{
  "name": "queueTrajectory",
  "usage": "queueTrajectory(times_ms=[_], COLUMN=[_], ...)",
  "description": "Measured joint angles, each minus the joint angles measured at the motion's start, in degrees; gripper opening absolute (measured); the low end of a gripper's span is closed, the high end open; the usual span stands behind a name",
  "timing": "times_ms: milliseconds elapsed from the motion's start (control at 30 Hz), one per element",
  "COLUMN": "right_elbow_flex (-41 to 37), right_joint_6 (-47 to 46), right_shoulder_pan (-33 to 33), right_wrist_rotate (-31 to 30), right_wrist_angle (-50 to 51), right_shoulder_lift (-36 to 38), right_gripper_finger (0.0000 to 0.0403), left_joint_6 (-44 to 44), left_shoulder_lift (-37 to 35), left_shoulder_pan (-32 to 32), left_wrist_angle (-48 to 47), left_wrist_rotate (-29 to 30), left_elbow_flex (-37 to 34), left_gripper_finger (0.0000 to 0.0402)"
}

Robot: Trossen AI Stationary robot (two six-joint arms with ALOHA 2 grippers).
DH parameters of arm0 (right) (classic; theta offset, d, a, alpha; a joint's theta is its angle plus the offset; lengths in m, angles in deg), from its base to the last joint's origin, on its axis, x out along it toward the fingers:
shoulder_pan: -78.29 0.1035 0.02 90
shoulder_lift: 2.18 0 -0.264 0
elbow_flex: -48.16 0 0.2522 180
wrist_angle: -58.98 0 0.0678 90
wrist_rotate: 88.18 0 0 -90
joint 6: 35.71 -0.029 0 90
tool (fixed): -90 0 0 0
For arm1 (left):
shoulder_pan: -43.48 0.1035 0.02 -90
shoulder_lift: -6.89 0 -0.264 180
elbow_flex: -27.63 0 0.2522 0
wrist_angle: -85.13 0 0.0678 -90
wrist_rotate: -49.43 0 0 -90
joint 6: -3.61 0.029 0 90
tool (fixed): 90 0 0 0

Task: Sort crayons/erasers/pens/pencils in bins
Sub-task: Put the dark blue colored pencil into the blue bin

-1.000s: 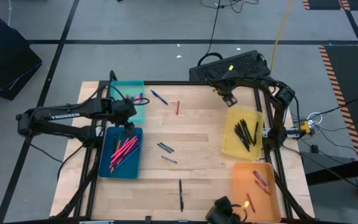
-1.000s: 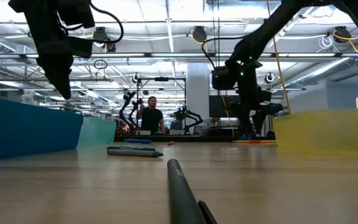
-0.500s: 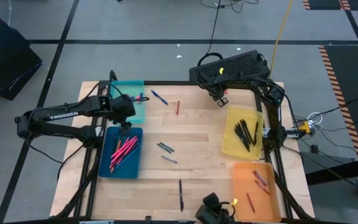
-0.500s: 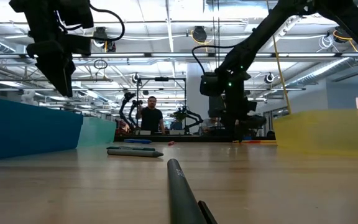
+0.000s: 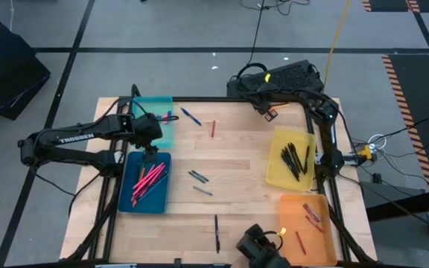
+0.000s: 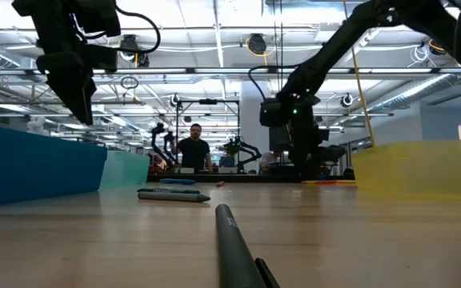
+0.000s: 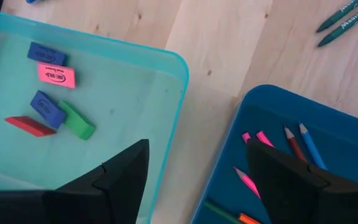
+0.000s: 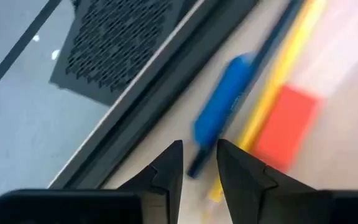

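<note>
At the far edge of the surface [image 5: 244, 179], beside the yellow bin's [image 5: 274, 176] back corner, the right gripper [image 8: 199, 163] hangs with its fingers narrowly parted, holding nothing. Just beyond their tips lie a blue pen [image 8: 222, 102], a yellow pencil [image 8: 277, 78] and a red eraser [image 8: 288, 124], long axes running away from the fingers. The left gripper [image 7: 194, 171], open and empty, waits over the teal bin [image 7: 166, 81] and blue bin [image 7: 260, 106].

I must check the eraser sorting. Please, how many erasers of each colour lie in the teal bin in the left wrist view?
In the teal bin:
blue erasers: 2
pink eraser: 1
red eraser: 1
green eraser: 1
Total: 5
</note>
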Motion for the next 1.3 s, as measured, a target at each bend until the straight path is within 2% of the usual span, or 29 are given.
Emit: queueTrajectory(times_ms=[133,500,633,900,1300], right_elbow_flex=[3.4,3.7,3.7,3.7,2.6], right_joint_6=[1.3,-3.2,-6.6,-5.0,-10.2], right_shoulder_pan=[0.5,2.6,3.1,2.2,3.9], right_wrist_rotate=[1.4,5.1,4.5,4.7,3.0], right_wrist_angle=[3.2,6.5,6.7,6.7,6.4], right_shoulder_lift=[-2.4,-2.5,-2.5,-2.5,-1.7], right_gripper_finger=[0.009,0.0089,0.0074,0.0025,0.0016], left_joint_6=[-0.4,-0.7,-0.4,-0.4,0.4], left_shoulder_lift=[0.0,0.0,0.0,0.0,-0.5], left_shoulder_pan=[0.0,0.0,0.0,0.0,0.0], left_wrist_angle=[0.0,-0.2,-0.2,-0.2,-0.1], left_wrist_rotate=[0.0,0.0,0.0,0.0,1.1], left_elbow_flex=[0.0,0.0,0.0,0.0,0.0], left_gripper_finger=[0.0271,0.0271,0.0271,0.0271,0.0271])
